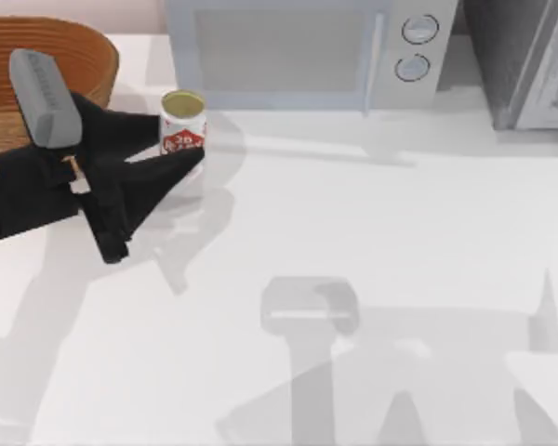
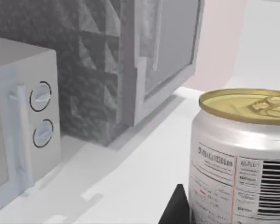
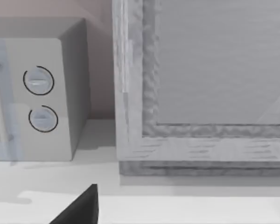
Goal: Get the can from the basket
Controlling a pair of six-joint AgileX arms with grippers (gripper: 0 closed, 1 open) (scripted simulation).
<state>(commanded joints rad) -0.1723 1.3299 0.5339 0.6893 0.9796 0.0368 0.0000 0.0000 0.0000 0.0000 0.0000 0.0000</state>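
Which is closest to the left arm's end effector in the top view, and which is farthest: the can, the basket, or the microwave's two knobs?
Measured from the left end effector:
1. Can: right between the fingers, above the table just outside the basket.
2. Basket: behind the arm, at the table's far left corner.
3. Microwave knobs: off to the right, at the back.

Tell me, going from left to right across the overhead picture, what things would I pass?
basket → left gripper, its fingers around the can → microwave → grey cabinet at the far right.
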